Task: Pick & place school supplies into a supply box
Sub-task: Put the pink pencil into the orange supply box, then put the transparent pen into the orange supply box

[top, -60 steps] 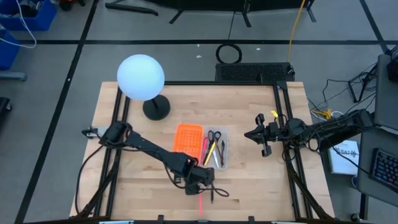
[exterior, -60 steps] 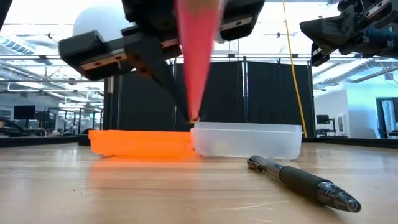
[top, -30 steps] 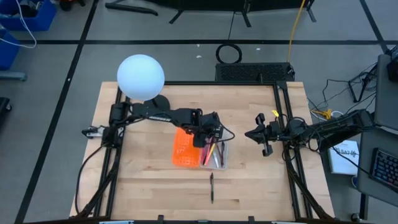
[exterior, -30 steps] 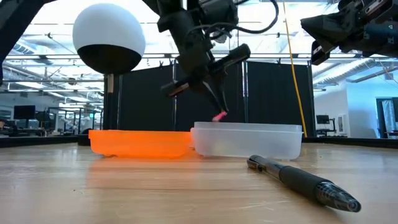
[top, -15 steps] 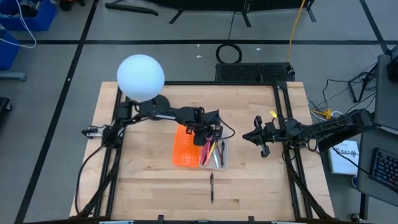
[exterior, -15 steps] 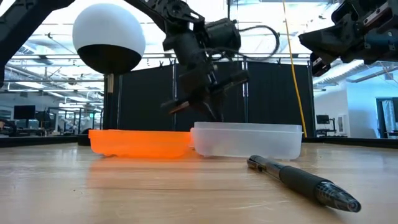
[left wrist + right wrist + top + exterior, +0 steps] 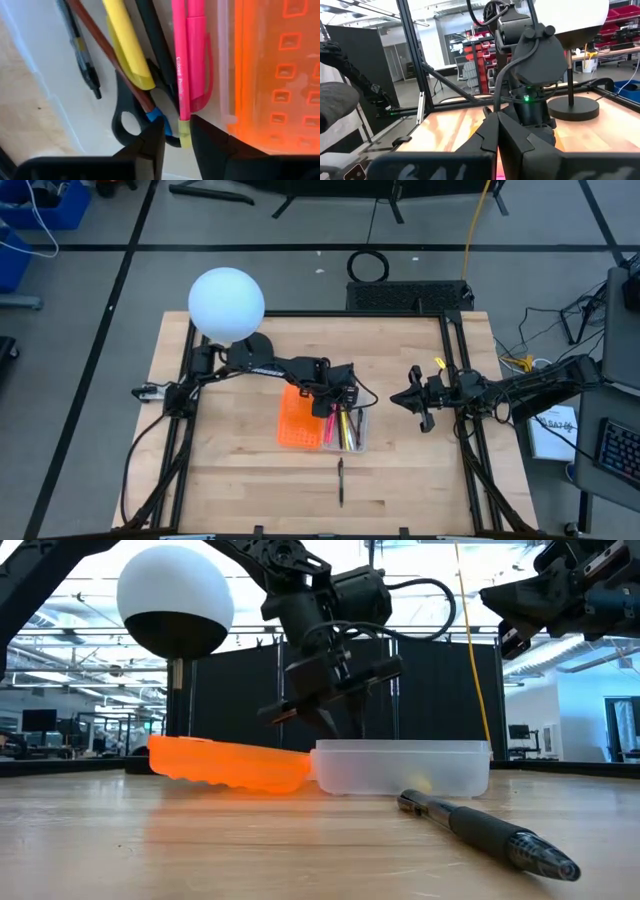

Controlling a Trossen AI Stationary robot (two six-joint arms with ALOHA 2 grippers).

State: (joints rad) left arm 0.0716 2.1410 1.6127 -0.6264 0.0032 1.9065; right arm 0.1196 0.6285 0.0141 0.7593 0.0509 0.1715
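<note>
The supply box lies mid-table, with a clear tray (image 7: 350, 430) (image 7: 400, 770) and an orange holed half (image 7: 298, 420) (image 7: 225, 765) whose outer edge is tipped up off the table. In the tray lie yellow (image 7: 127, 45), black and pink pens (image 7: 197, 55), black-handled scissors (image 7: 127, 122) and a pink pencil (image 7: 180, 65). My left gripper (image 7: 335, 400) (image 7: 177, 142) points down into the tray, slightly open around the pencil's end. My right gripper (image 7: 422, 412) (image 7: 540, 600) is shut and empty, raised at the table's right. A black pen (image 7: 340, 480) (image 7: 490, 830) lies on the table near the front edge. My left gripper's fingers come from above, one on each side of the pink pencil's end (image 7: 185, 140). The pencil rests against one finger (image 7: 207, 145), and a gap shows to the other. The pencil lies flat in the tray. Whether the fingertips touch the tray floor, I cannot tell.
A white globe lamp (image 7: 227, 305) (image 7: 175, 600) stands on a black base at the table's far left. Dark rails run along the left and right edges. Bare wood lies around the box and in front of it.
My left gripper has gone down into the clear tray with the pink pencil, which hung tilted below it and now lies flat among the other supplies. The orange half's outer edge has tipped up off the table.
</note>
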